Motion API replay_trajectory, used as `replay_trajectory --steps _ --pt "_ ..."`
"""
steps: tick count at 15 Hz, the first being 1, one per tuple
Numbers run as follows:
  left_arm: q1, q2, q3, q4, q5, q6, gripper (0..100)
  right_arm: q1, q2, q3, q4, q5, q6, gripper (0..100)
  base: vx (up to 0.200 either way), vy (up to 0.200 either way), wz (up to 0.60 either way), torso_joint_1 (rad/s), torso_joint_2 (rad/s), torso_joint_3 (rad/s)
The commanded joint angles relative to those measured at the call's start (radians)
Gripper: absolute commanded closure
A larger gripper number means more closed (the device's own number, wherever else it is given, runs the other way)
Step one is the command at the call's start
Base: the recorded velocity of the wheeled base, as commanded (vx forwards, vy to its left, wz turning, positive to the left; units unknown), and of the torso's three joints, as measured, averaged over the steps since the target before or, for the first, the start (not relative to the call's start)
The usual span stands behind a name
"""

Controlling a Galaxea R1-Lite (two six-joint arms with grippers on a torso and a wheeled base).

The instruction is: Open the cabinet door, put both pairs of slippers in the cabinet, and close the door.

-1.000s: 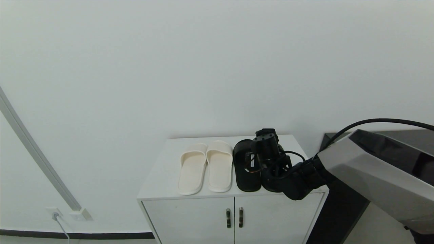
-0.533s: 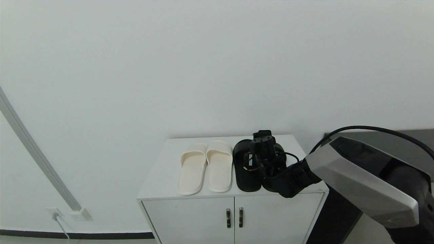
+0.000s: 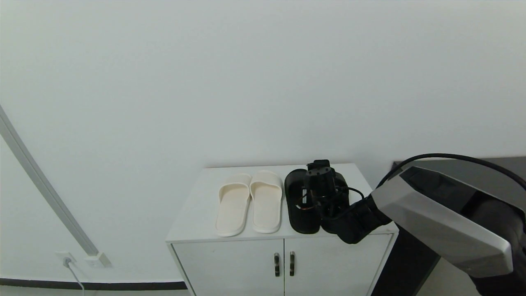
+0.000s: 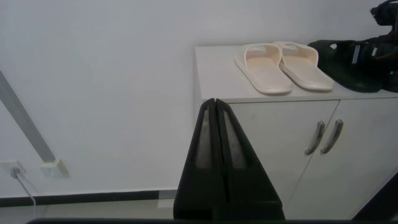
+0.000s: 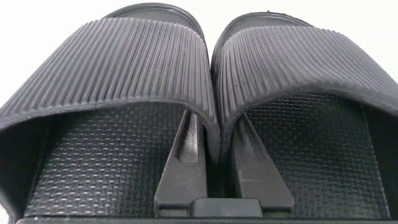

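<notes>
A white cabinet (image 3: 191, 218) stands against the wall with both doors (image 3: 230, 267) closed and two dark handles (image 3: 284, 264) at the centre seam. On its top lie a cream pair of slippers (image 3: 248, 203) and, to the right, a black pair of slippers (image 3: 302, 209). My right gripper (image 3: 319, 201) is at the black pair. In the right wrist view one finger (image 5: 183, 158) sits inside each black slipper (image 5: 124, 68), pinching their touching inner walls together. My left gripper (image 4: 216, 109) points level toward the cabinet's left edge, shut with nothing in it.
A dark piece of furniture (image 3: 407, 263) stands right beside the cabinet. On the wall to the left are a slanted cable duct (image 3: 41, 185) and a socket with a plugged cable (image 3: 65, 260). The cream slippers (image 4: 283, 62) lie close to the black pair (image 4: 339, 59).
My right arm reached further over the cabinet top. The left black slipper has shifted slightly right and toward the front edge. The cream pair has not moved.
</notes>
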Motion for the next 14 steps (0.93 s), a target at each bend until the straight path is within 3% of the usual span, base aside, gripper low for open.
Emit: replay_trajectory --steps 1,5,9,12,14 --pt "0.0 0.0 0.0 0.0 0.001 0.001 100 0.014 -0.122 0.098 -0.012 0.003 -0.007 100 0.0 0.0 0.0 0.0 0.0 0.0" --pt "0.0 0.0 0.0 0.0 -0.002 0.002 100 0.079 -0.441 0.407 -0.01 0.123 -0.05 100 0.0 0.0 0.0 0.0 0.0 0.0" --pt "0.0 0.0 0.0 0.0 -0.002 0.004 100 0.187 -0.78 0.732 -0.003 0.36 -0.106 100 0.0 0.0 0.0 0.0 0.0 0.0" --pt "0.0 0.0 0.0 0.0 -0.004 0.005 100 0.232 -0.932 0.888 -0.003 0.551 -0.114 100 0.0 0.0 0.0 0.0 0.0 0.0" --pt "0.0 0.0 0.0 0.0 -0.004 0.005 100 0.23 -1.041 0.977 -0.01 0.649 -0.237 100 0.0 0.0 0.0 0.0 0.0 0.0"
